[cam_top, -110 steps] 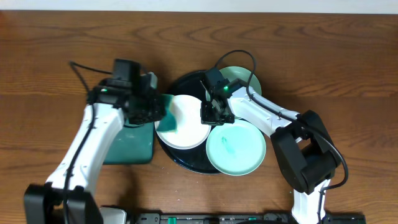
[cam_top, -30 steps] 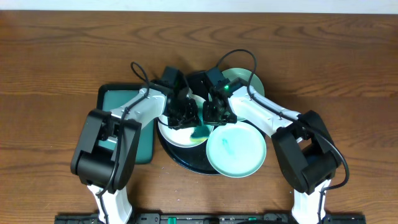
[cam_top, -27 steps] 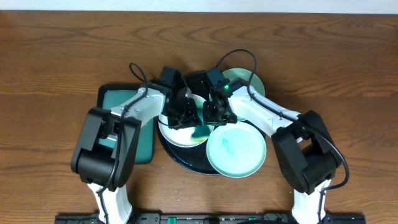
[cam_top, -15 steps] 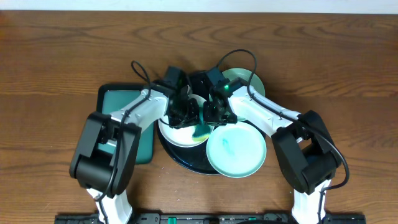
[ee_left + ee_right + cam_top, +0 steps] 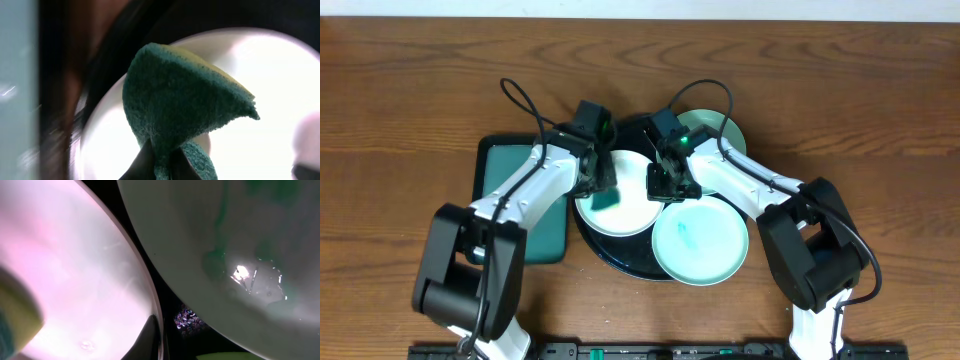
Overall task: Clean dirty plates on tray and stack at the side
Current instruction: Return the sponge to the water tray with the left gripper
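The white plate (image 5: pixel 625 205) lies on the left half of the round black tray (image 5: pixel 620 263) and looks clean in the overhead view. My left gripper (image 5: pixel 598 182) is shut on a green sponge (image 5: pixel 606 197) and presses it on the plate's left part. In the left wrist view the sponge (image 5: pixel 185 100) sits folded on the white plate (image 5: pixel 272 100). My right gripper (image 5: pixel 665 185) is shut on the white plate's right rim (image 5: pixel 150 305). One mint-green plate (image 5: pixel 700 240) with a teal smear leans at the tray's front right. The other mint-green plate (image 5: pixel 718 130) lies behind the right arm.
A rectangular black tray with a green pad (image 5: pixel 525 215) lies left of the round tray, under my left arm. In the right wrist view the smeared mint plate (image 5: pixel 225 240) overhangs the wet black tray (image 5: pixel 187 322). Cables loop above both wrists.
My left gripper has dragged the sponge from the white plate's right front to its left side. The teal smear on that plate has gone. The right arm has not moved.
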`<action>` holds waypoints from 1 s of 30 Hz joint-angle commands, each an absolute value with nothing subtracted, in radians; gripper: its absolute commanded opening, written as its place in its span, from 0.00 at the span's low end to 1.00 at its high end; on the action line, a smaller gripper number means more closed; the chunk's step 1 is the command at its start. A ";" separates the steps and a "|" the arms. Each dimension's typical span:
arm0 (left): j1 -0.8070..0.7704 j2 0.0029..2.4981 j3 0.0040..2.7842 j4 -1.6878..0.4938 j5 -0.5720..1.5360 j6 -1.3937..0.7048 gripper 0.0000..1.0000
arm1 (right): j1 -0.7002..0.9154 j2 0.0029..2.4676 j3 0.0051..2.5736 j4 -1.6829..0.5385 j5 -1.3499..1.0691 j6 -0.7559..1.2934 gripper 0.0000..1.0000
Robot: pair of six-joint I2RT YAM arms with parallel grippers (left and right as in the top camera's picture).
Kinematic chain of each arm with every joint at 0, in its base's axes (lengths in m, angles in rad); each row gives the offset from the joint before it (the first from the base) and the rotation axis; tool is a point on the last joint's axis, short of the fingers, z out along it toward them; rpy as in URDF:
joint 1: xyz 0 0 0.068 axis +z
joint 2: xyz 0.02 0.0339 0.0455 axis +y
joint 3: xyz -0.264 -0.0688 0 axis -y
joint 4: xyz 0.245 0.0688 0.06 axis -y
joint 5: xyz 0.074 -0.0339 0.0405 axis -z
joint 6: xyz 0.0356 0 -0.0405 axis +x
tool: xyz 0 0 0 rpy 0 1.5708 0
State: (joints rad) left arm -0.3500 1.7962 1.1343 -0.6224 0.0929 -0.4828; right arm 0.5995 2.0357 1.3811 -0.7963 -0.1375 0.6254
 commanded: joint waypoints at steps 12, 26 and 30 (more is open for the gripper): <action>-0.287 1.409 1.210 -0.905 -0.081 -0.407 0.07 | 0.610 2.048 1.365 -0.820 -0.113 0.631 0.01; -0.012 1.739 1.206 -0.857 -0.030 -0.352 0.07 | 0.610 2.048 1.365 -0.819 -0.113 0.631 0.01; -0.012 1.830 1.206 -0.828 -0.030 -0.352 0.07 | 0.610 2.048 1.365 -0.822 -0.113 0.630 0.01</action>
